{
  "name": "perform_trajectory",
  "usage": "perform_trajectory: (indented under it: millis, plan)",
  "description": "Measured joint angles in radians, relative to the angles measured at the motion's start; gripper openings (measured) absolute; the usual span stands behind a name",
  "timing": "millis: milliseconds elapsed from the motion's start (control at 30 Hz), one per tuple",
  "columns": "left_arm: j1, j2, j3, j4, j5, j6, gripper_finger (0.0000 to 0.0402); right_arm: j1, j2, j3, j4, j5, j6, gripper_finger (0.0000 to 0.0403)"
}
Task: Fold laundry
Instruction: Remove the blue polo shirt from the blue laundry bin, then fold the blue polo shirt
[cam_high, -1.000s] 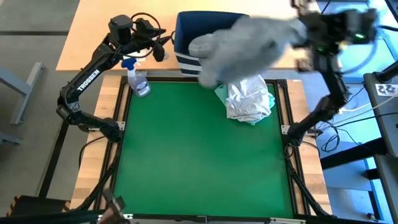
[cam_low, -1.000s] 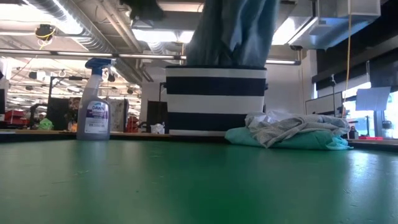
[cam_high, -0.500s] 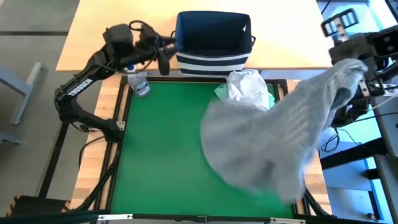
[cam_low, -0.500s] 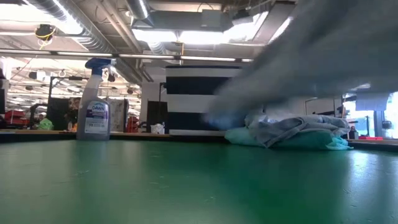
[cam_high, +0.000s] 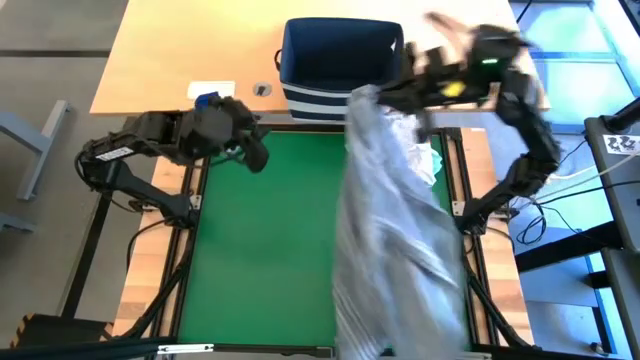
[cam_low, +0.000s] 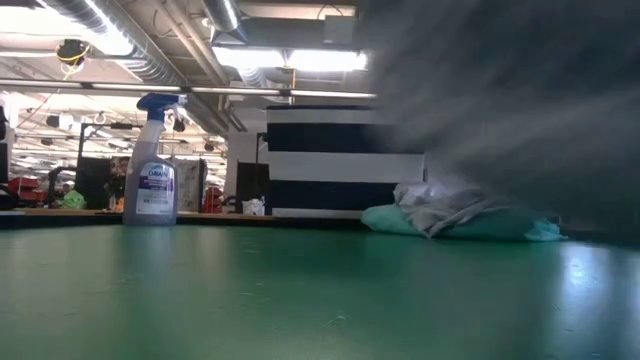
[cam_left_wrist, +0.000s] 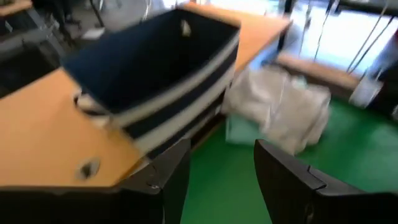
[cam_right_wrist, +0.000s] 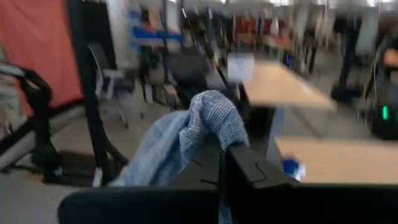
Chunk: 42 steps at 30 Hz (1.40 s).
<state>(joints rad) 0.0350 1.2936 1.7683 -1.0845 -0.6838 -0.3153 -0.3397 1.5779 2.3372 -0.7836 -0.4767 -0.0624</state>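
Swinging the grey-blue striped shirt (cam_high: 395, 235) out over the green mat (cam_high: 265, 250), the right pincer (cam_high: 372, 97) is clenched on a bunched edge of the cloth, as the right wrist view shows with fabric pinched between its shut fingers. It holds the garment high, just in front of the striped basket (cam_high: 335, 60), probably so the body hangs free and can be laid flat down the counter (cam_high: 150, 45). From the pincer the shirt streams toward the near edge, partly covering the white t-shirt (cam_left_wrist: 280, 109) and the mint-teal garment (cam_low: 480, 228) heaped just below it. The left pincer (cam_high: 255, 155) hovers well apart at the mat's far left corner, fingers parted and holding nothing, likely waiting to catch a loose corner.

Half a second ago the shirt billowed wide across the mat's right half with the right pincer out past the counter's right side; it now hangs as a narrower strip and the pincer has moved in beside the basket. The left pincer has moved level from the basket's corner out over the mat.
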Motion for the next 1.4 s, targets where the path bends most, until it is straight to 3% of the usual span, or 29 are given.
perform_trajectory:
  millis: [133,233,400,533,767,867,967,1233,1400]
  plan:
    - [-0.067,-0.008,-0.001,-0.174,-0.013,-0.07,0.017,0.014,0.098,-0.054,0.019,0.047,0.002,0.0005]
    - [-0.121,-0.032,-0.016,-0.264,-0.023,-0.096,0.017,0.04,0.175,-0.081,0.039,0.142,0.003,0.0005]
    - [-0.224,-0.137,-0.139,-0.28,-0.082,-0.131,0.017,0.115,0.293,-0.119,0.013,0.284,0.001,0.0006]
    - [-0.275,-0.247,-0.27,-0.203,-0.07,-0.182,0.017,0.198,0.357,-0.17,0.021,0.399,0.003,0.0006]
    - [-0.288,-0.329,-0.486,0.049,0.114,-0.209,0.017,0.359,0.375,-0.338,0.077,0.507,0.006,0.0006]
    - [-0.288,-0.316,-0.554,0.147,0.173,-0.229,0.017,0.404,0.377,-0.412,0.105,0.501,0.039,0.0007]
    - [-0.288,-0.284,-0.605,0.241,0.199,-0.234,0.017,0.402,0.377,-0.428,0.074,0.414,0.097,0.0014]
    - [-0.266,-0.168,-0.62,0.338,0.197,-0.314,0.017,0.384,0.309,-0.291,-0.247,0.438,0.116,0.0108]
    - [-0.246,-0.103,-0.621,0.37,0.227,-0.338,0.0172,0.385,0.247,-0.303,-0.421,0.443,0.079,0.0172]
